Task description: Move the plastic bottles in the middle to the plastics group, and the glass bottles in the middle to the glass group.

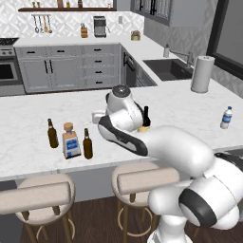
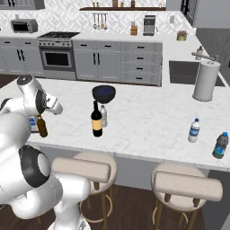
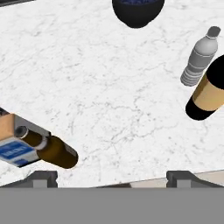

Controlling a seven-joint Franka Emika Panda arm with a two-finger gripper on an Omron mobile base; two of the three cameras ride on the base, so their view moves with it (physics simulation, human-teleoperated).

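Note:
My gripper (image 3: 111,179) is open with nothing between its fingertips, hovering over bare marble. Just off its left fingertip stand a brown beer bottle (image 3: 54,151) and the square blue-labelled bottle (image 3: 15,144) of the glass group. In the left base view two beer bottles (image 1: 52,134) (image 1: 87,144) flank that square bottle (image 1: 71,141). The dark wine bottle (image 2: 96,119) with its cream label and the small pale plastic bottle (image 2: 103,116) stand together mid-counter, seen again at the right of the hand view (image 3: 210,89) (image 3: 199,59). A clear water bottle (image 2: 193,130) stands far right.
A dark bowl (image 2: 103,93) sits behind the two middle bottles. A paper-towel roll (image 2: 206,81) stands at the back right beside the sink (image 1: 168,69). Another blue-labelled bottle (image 2: 219,145) is near the counter's right front edge. Two stools (image 2: 83,168) stand below the front edge.

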